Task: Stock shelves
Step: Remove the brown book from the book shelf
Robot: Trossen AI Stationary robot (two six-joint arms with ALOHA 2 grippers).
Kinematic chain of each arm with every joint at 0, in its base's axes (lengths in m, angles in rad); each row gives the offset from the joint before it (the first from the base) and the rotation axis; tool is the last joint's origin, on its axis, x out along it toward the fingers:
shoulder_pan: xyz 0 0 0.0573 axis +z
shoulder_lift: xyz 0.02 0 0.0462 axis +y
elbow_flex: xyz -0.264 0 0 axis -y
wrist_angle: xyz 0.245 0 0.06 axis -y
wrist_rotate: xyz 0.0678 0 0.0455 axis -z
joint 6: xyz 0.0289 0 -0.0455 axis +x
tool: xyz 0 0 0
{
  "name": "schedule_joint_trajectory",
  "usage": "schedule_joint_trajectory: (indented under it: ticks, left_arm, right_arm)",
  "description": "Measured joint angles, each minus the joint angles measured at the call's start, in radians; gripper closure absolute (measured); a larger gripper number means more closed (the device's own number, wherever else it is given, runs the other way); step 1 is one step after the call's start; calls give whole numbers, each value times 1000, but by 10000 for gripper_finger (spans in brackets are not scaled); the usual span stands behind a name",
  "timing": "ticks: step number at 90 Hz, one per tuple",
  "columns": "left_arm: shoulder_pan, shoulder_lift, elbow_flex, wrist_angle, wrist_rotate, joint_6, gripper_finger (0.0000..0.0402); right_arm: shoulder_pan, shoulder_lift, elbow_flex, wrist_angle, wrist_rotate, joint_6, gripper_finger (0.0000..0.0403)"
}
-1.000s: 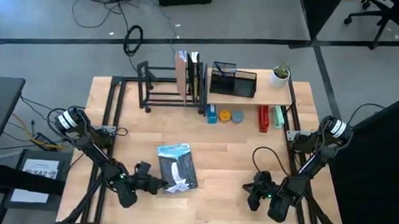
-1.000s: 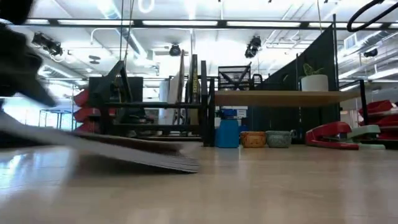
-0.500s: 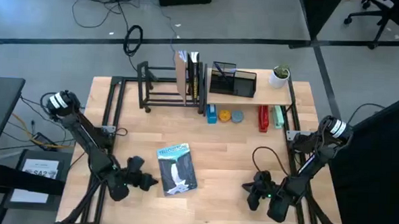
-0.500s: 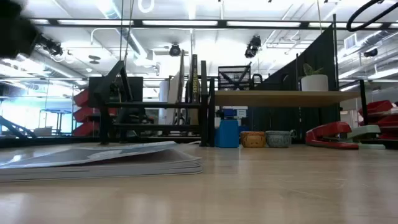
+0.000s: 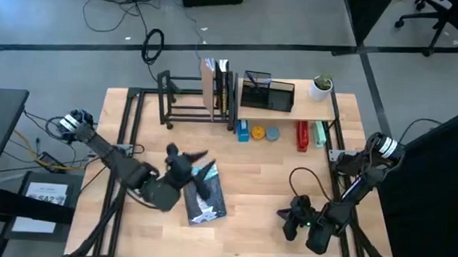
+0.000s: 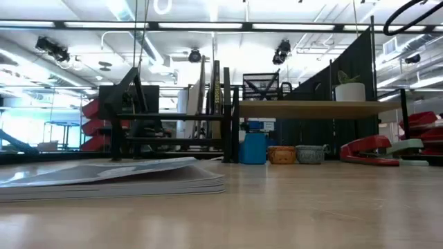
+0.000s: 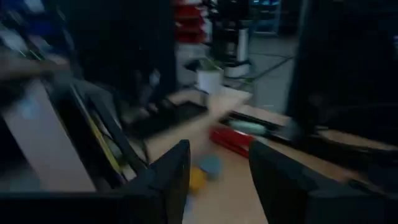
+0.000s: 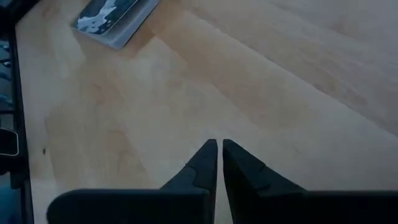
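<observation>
A grey-and-white book (image 5: 206,196) lies flat on the table at centre front, also seen in the low view (image 6: 118,178). My left gripper (image 5: 190,156) hangs open above the book's far left part and touches nothing; its fingers (image 7: 168,177) point toward the shelves. The black rack (image 5: 185,100) at the far side holds upright books (image 5: 219,88). The wooden plank shelf (image 5: 307,109) stands to its right. My right gripper (image 5: 287,216) rests shut near the front right, just above bare table (image 8: 217,152).
On the plank stand a black mesh organizer (image 5: 268,91) and a white plant pot (image 5: 320,87). Under it sit a blue item (image 5: 244,131), a grey round thing (image 5: 273,134), a red stapler (image 5: 302,136) and a green stapler (image 5: 319,134). Bare table lies between the book and the right arm.
The book's left edge, tilted up against my left gripper a second ago, has dropped, and the book lies flat. My left gripper first drew back toward the table's left edge, then rose and swung right and toward the far edge, above the book.
</observation>
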Motion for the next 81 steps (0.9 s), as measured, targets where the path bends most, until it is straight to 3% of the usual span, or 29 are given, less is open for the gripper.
schedule_joint_trajectory:
  ticks: [9,19,34,52,81]
  left_arm:
    - [85,27,19,6,5,-3,258]
    - [182,36,19,-138,23,-122,243]
    - [342,36,19,-351,79,-413,193]
    - [507,73,19,-431,185,-491,141]
    - [649,218,20,-428,313,-566,161]
  right_arm:
    - [1,0,0,0,-4,0,403]
    - [1,0,0,0,-7,0,403]
    - [1,0,0,-1,-8,0,403]
    - [1,0,0,-1,-7,0,403]
    - [1,0,0,-1,-7,0,403]
